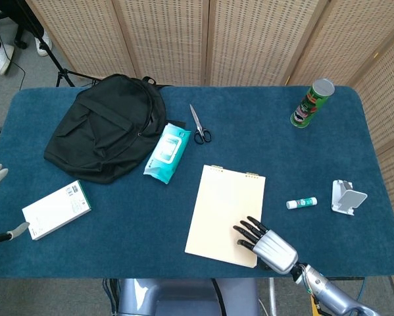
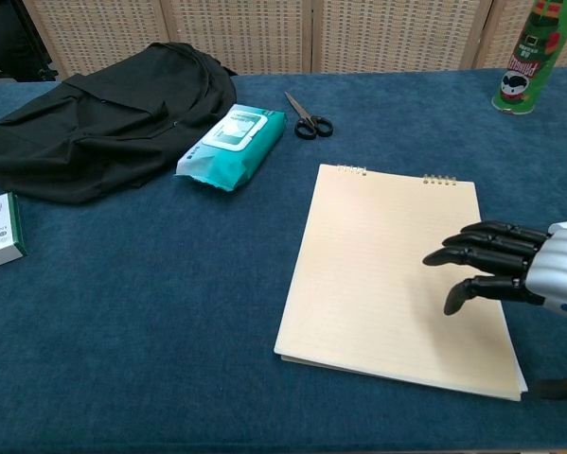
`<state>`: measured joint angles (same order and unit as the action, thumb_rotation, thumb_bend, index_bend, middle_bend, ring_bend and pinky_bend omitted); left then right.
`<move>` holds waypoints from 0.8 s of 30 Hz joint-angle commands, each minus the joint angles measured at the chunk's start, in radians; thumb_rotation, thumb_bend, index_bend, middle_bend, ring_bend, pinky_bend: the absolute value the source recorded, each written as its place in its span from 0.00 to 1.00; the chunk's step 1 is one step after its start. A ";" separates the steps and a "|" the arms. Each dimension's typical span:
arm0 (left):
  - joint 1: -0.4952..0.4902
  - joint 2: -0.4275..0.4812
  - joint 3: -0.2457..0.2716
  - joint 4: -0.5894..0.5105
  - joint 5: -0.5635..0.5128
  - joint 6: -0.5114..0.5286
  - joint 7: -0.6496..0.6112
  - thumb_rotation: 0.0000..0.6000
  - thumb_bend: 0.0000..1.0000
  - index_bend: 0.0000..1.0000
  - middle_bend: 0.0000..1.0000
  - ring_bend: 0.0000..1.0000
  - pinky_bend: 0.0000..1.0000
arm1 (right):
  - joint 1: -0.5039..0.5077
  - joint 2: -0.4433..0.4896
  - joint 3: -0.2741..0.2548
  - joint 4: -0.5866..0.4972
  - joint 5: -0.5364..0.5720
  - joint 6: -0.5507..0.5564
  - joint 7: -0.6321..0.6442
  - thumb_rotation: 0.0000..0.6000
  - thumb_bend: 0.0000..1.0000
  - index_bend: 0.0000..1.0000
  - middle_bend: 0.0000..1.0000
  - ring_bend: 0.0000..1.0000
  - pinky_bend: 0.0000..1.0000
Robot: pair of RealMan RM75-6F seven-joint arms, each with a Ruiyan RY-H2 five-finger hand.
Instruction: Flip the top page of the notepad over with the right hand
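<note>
Fingers [image 2: 487,248] of the right hand [image 2: 524,268] are spread and extended, holding nothing, hovering over the notepad [image 1: 225,214] near its right edge; contact cannot be confirmed. Task status: not started. Every page lies flat and bound, and the top page is not yet lifted or turned. Notepad position: desk [image 1: 262,141] centre-right, binding at the far edge, directly beneath the fingers.
</note>
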<state>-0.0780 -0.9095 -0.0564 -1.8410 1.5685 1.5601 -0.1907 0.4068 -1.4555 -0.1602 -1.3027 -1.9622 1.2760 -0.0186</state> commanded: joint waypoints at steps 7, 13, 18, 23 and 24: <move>-0.001 -0.002 0.001 -0.001 0.002 -0.002 0.007 1.00 0.00 0.00 0.00 0.00 0.00 | 0.020 -0.027 0.001 -0.001 0.019 -0.016 0.021 1.00 0.00 0.29 0.11 0.01 0.04; -0.002 -0.002 0.000 -0.003 0.000 -0.005 0.010 1.00 0.00 0.00 0.00 0.00 0.00 | 0.030 -0.063 0.015 0.016 0.035 -0.005 0.038 1.00 0.00 0.31 0.13 0.03 0.04; -0.001 -0.002 0.000 -0.002 0.000 -0.003 0.007 1.00 0.00 0.00 0.00 0.00 0.00 | 0.035 -0.090 0.026 0.037 0.044 0.012 0.054 1.00 0.00 0.32 0.14 0.04 0.04; -0.003 -0.001 -0.001 -0.001 -0.001 -0.005 0.003 1.00 0.00 0.00 0.00 0.00 0.00 | 0.038 -0.122 0.038 0.076 0.055 0.033 0.072 1.00 0.03 0.33 0.16 0.04 0.04; -0.003 -0.001 -0.001 -0.001 -0.001 -0.005 0.004 1.00 0.00 0.00 0.00 0.00 0.00 | 0.038 -0.126 0.039 0.081 0.057 0.036 0.076 1.00 0.05 0.33 0.16 0.05 0.04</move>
<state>-0.0806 -0.9103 -0.0571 -1.8417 1.5677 1.5550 -0.1871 0.4440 -1.5773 -0.1236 -1.2263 -1.9083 1.3077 0.0527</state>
